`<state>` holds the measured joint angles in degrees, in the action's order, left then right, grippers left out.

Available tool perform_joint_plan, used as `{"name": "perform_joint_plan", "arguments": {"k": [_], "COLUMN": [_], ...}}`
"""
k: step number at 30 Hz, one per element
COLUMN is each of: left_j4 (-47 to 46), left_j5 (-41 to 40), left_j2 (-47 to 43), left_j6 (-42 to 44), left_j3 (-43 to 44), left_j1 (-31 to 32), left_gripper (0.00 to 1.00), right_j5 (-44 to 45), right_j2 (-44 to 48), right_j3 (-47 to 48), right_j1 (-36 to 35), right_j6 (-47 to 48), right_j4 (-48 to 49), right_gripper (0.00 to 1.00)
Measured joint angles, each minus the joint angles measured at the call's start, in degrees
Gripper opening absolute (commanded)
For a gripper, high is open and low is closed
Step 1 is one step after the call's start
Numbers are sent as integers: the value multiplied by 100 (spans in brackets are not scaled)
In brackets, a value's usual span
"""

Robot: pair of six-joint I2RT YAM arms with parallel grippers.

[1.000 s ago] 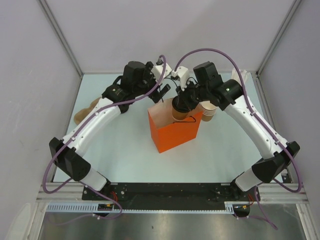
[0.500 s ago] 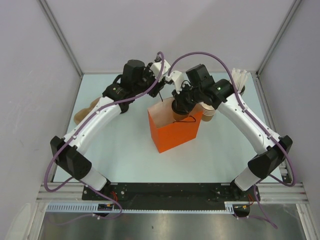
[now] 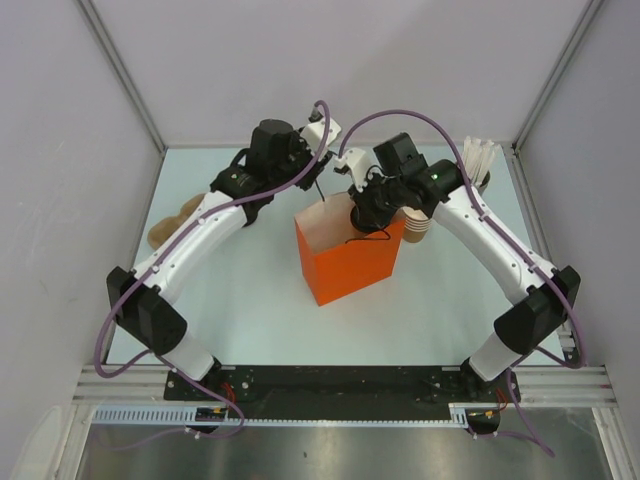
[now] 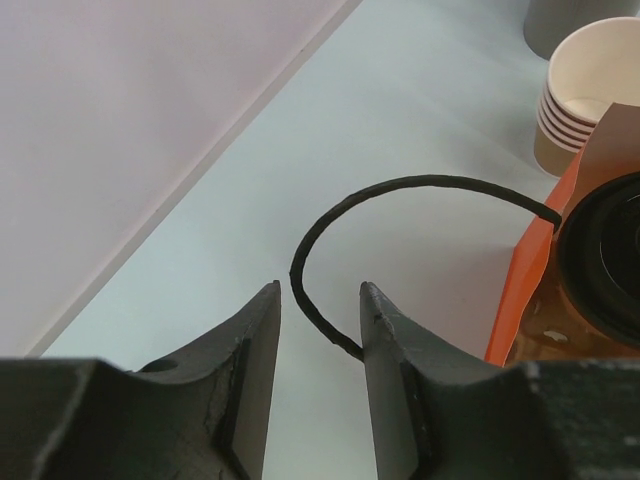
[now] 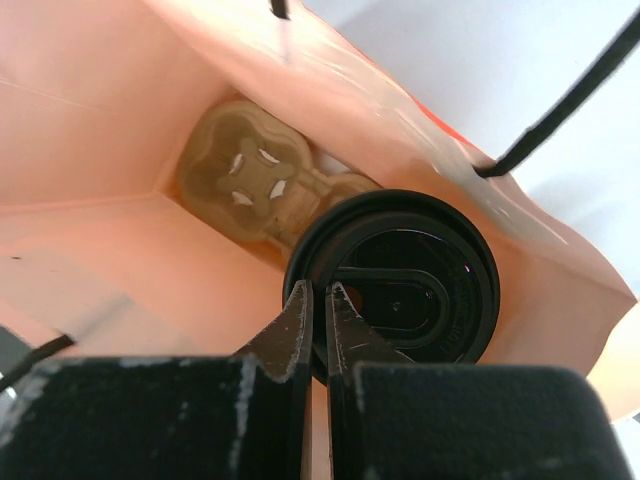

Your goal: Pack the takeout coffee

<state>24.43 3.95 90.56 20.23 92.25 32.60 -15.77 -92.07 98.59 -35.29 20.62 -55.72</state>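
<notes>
Both arms reach from near edge, elbows out, wrists meeting over orange bag. Right gripper points down into bag mouth, fingers pinched on rim of black lid. Takeout coffee: tan cup, lidded, upright inside bag at its far side, above pulp carrier. Left gripper just beyond bag's far-left edge, fingers apart, handle cord running between. Versus one second earlier, we note cup sunk lower, left fingers closer together. Cup stack beside bag's far-right corner.
</notes>
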Motion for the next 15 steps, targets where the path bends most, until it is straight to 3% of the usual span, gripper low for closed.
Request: {"name": "perform_joint_plan", "arguments": {"k": [15], "left_j4": [-144], "left_j5": [-223], "left_j2": [94], "left_j6": [-210], "left_j3": [0], "left_j1": [0], "left_gripper": [40], "right_j5": [-140], "right_j2": [-391], "right_j3": [-31], "right_j1": [107], "right_j6": [116], "right_j4": [-79], "right_gripper": [0]}}
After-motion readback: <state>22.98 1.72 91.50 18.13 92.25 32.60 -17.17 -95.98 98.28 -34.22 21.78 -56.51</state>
